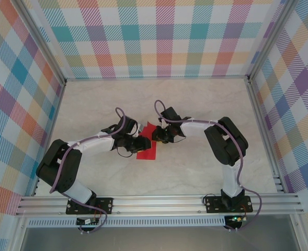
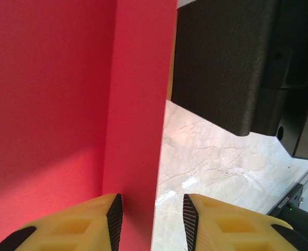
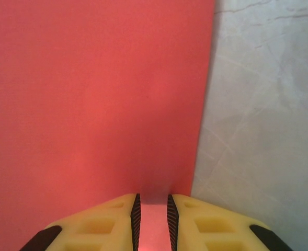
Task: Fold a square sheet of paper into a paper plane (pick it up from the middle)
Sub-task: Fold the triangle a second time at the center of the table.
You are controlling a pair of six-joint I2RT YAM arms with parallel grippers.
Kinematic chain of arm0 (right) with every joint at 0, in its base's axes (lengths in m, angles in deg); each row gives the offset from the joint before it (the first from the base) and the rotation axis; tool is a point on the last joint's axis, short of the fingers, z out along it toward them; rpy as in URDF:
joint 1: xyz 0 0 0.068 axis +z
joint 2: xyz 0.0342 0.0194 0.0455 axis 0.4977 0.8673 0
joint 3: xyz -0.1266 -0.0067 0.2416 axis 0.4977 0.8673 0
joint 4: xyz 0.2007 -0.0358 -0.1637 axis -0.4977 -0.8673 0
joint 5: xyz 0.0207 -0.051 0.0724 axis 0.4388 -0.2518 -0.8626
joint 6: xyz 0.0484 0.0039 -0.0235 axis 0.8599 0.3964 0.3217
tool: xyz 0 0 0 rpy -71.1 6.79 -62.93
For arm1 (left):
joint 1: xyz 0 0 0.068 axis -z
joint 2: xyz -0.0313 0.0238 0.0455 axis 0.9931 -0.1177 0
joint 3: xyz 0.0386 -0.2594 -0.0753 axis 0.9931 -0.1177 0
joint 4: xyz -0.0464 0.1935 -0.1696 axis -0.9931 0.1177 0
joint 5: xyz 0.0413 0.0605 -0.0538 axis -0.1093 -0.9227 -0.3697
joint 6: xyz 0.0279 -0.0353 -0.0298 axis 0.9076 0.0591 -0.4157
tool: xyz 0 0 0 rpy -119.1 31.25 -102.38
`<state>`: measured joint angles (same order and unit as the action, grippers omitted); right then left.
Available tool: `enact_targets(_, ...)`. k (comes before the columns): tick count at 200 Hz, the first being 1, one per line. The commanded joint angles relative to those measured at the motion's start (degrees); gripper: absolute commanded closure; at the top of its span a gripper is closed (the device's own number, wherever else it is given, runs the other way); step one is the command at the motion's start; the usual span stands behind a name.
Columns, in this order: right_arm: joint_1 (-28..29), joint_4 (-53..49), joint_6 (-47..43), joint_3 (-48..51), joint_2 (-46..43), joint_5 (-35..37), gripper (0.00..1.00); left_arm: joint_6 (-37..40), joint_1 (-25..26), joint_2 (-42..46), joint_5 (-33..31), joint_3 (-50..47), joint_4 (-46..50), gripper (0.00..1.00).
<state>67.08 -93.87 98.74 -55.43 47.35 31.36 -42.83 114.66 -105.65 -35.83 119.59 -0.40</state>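
The square sheet of paper [image 1: 145, 152] is bright red and lies partly folded on the marble table, between the two grippers. My left gripper [image 1: 138, 142] sits at its left side. In the left wrist view the left gripper [image 2: 152, 222] is open. A folded strip of the paper [image 2: 135, 104] runs between the jaws without being pinched, and a crease is visible along the strip. My right gripper [image 1: 155, 136] is at the paper's upper right. In the right wrist view the right gripper [image 3: 151, 219] has its jaws a narrow gap apart over flat paper [image 3: 91, 104], near the paper's right edge.
The marble tabletop [image 1: 201, 104] is bare around the paper. Aluminium rails and plaid walls [image 1: 159, 36] close off the back and sides. The right gripper's black body [image 2: 221, 63] hangs close in front of the left wrist camera.
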Motion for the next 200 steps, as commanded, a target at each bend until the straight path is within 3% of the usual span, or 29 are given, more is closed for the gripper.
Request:
enact_targets(1,0.21,-2.56,0.16,-1.14,1.93,1.05,0.76,-0.27,-0.13,1.51,0.25,-1.02,1.46,0.6)
enact_targets(25,0.23,-2.68,0.16,-1.24,1.93,1.05,0.76,1.14,-0.13,1.28,-2.74,-1.06,6.88,0.57)
enact_targets(65,0.2,-2.65,0.34,-1.24,1.97,1.23,0.76,2.27,-0.07,0.49,-2.49,-1.16,8.87,0.52)
enact_targets(120,0.21,-2.79,0.47,-0.96,1.75,1.45,0.76,0.64,-0.13,1.8,3.06,-1.23,4.67,0.61)
enact_targets(165,0.23,-2.7,0.42,-0.79,1.5,1.46,0.76,-0.01,-0.13,0.54,0.99,-0.13,0.66,0.6)
enact_targets(200,0.21,-2.53,0.32,-0.57,0.92,1.44,0.76,-1.38,-0.13,-0.98,-0.08,0.28,-3.59,0.53)
